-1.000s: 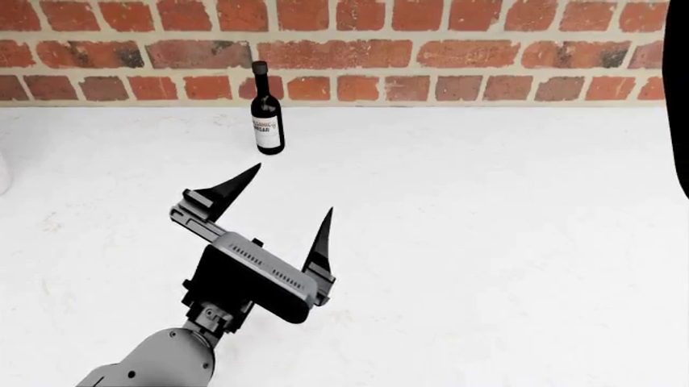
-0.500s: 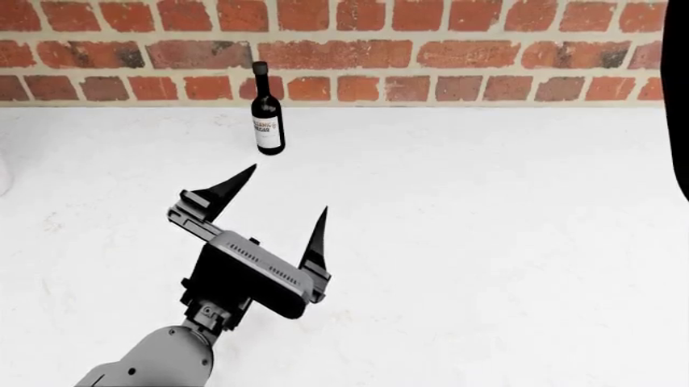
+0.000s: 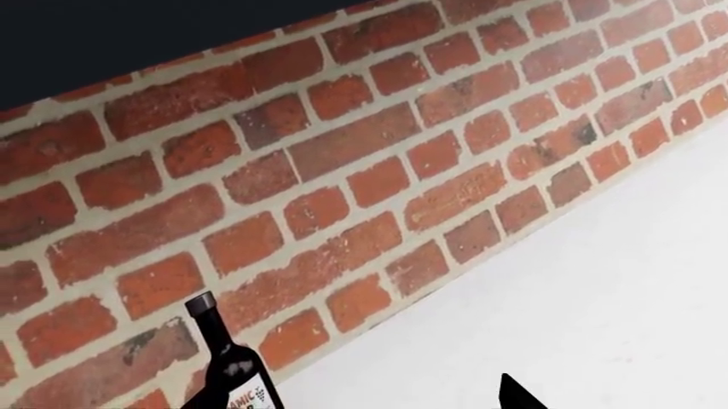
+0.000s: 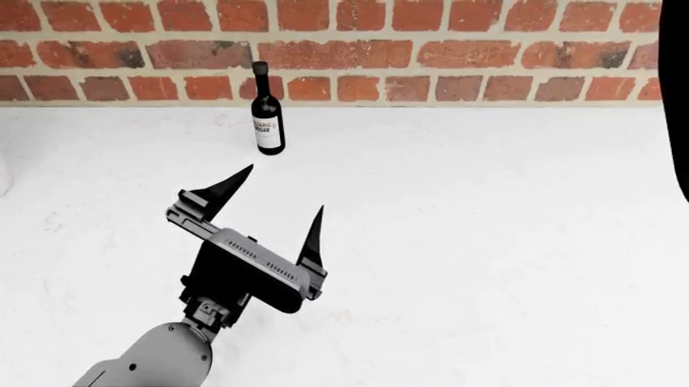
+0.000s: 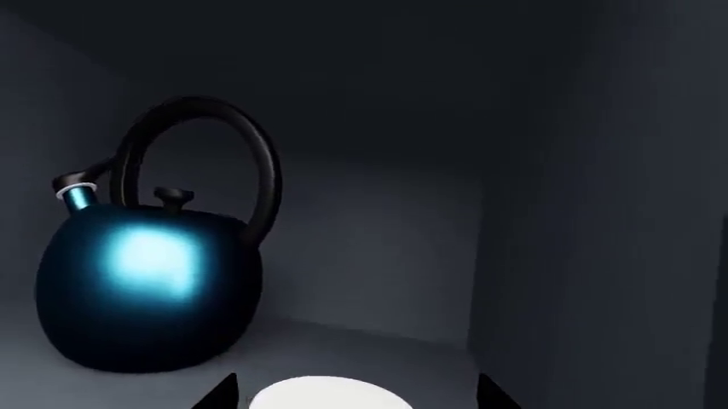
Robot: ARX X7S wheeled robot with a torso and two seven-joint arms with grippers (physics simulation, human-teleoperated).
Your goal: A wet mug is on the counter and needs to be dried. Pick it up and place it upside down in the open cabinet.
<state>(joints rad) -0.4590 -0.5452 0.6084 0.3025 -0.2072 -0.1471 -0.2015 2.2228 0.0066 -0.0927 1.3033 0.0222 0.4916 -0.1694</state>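
A pale whitish round face [image 5: 327,394] shows at the edge of the right wrist view; I take it for the mug, though none of its red shows. It lies between the fingertips of my right gripper [image 5: 355,394], which stand wide apart inside a dark cabinet [image 5: 546,213]. Contact between fingers and mug is cut off from view. My left gripper [image 4: 286,187] hovers open and empty over the white counter [image 4: 485,226], short of a dark wine bottle [image 4: 267,113]. In the left wrist view both fingertips show.
A shiny blue kettle [image 5: 148,281] with a tall black loop handle stands in the cabinet, beside the right gripper. The wine bottle [image 3: 234,366] stands against the red brick wall [image 4: 431,48]. A dark vertical edge [image 4: 678,97] runs down the head view's right side.
The left gripper has drifted slightly left and back toward me over the counter. The bottle has not moved.
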